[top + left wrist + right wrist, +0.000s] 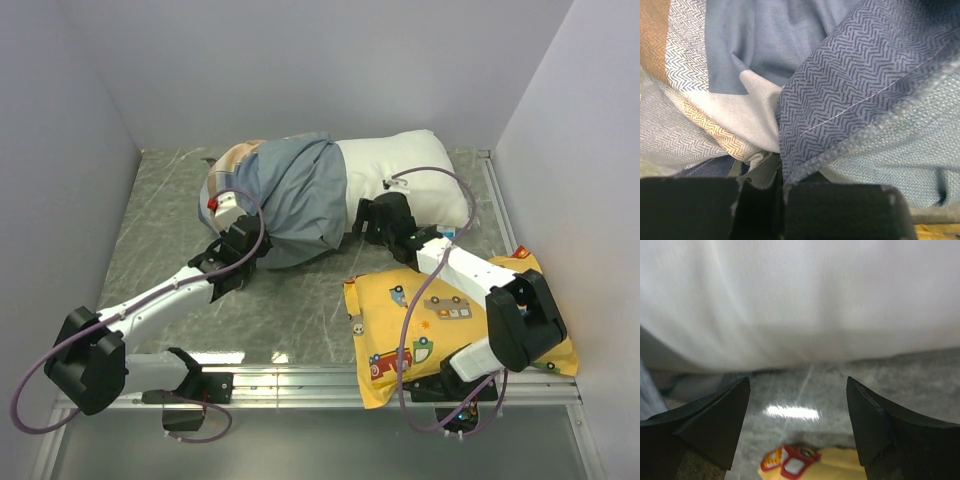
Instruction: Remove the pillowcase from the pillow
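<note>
pressed together, the jaws of the left gripper (781, 186) pinch a fold of the pillowcase (850, 85), the cloth running down into the narrow slit between the two black fingers (700, 207); up close the fabric is a fine herringbone weave in dark blue-grey, crossed by a pale stitched seam, with a coarser light-blue panel to its right and tan and off-white stripes to its left; from above, the cover lies bunched and creased over the left part of the pillow (410, 175), at the far middle of the table (290, 310), whose top is a glossy, grey-green marbled sheet; the pillow's right half lies bare, plump, smooth and white; the jaws of the right gripper (798, 384) are spread wide with nothing between them, the blunt black fingertips (732, 407) just short of the pillow's white flank and not touching it; at the near right a flat yellow cushion (440, 310) printed with cartoon vehicles lies under the right arm, one corner over the table's metal edge.
</note>
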You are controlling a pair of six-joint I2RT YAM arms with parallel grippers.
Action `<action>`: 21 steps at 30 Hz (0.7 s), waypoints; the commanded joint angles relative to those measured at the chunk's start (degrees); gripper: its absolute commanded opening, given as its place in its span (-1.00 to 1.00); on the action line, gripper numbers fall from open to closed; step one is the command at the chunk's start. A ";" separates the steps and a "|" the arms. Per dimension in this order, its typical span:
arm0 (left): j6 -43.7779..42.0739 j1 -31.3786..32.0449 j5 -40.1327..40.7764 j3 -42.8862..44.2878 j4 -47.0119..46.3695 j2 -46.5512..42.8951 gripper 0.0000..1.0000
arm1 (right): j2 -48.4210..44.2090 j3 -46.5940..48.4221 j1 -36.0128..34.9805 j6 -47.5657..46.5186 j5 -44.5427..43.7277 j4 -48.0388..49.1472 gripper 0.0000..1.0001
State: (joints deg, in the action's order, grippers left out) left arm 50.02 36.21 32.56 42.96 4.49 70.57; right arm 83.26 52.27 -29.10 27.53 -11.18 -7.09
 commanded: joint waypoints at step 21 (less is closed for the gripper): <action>-15.48 -5.68 -8.17 33.75 12.64 -8.08 -0.99 | -17.08 20.92 0.10 -6.16 -13.87 -3.09 -1.00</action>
State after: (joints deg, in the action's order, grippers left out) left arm 37.45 34.79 25.85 68.77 19.40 65.60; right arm 72.44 64.58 -29.21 24.91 -20.05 -6.55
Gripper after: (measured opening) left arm 0.025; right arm 0.007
